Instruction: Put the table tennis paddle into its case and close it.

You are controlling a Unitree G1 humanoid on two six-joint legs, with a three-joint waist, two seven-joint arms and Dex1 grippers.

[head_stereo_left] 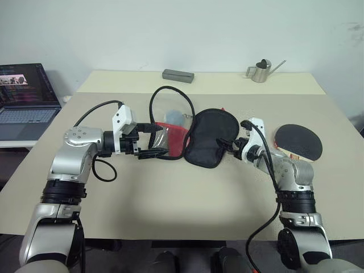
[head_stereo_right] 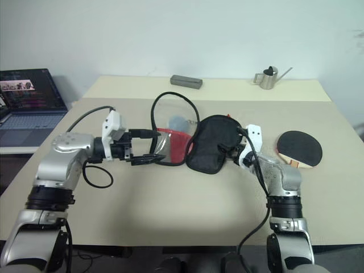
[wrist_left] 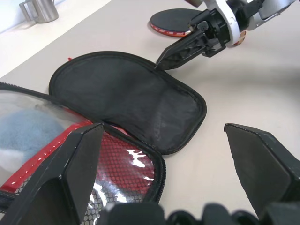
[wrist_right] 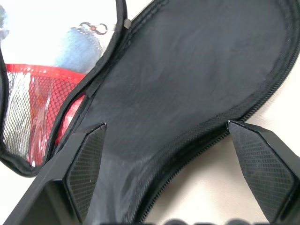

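The case lies unzipped and spread flat in the middle of the table, its black half (head_stereo_left: pixel 210 136) on the right and its red mesh and clear plastic half (head_stereo_left: pixel 170 136) on the left. A light blue fluffy charm (head_stereo_left: pixel 173 118) shows through the clear plastic. The table tennis paddle (head_stereo_left: pixel 298 142) rests black side up at the right, apart from the case. My left gripper (head_stereo_left: pixel 152 141) stands open at the red half's left edge. My right gripper (head_stereo_left: pixel 230 145) is open at the black half's right rim, and the black lining (wrist_right: pixel 187 79) lies ahead of its fingers (wrist_right: pixel 84 164).
A small grey box (head_stereo_left: pixel 178 75) and a metal watering can (head_stereo_left: pixel 261 71) stand at the table's far edge. A laptop (head_stereo_left: pixel 25 102) sits on a separate surface to the left. A black cable (head_stereo_left: pixel 165 94) from my left arm loops left of the case.
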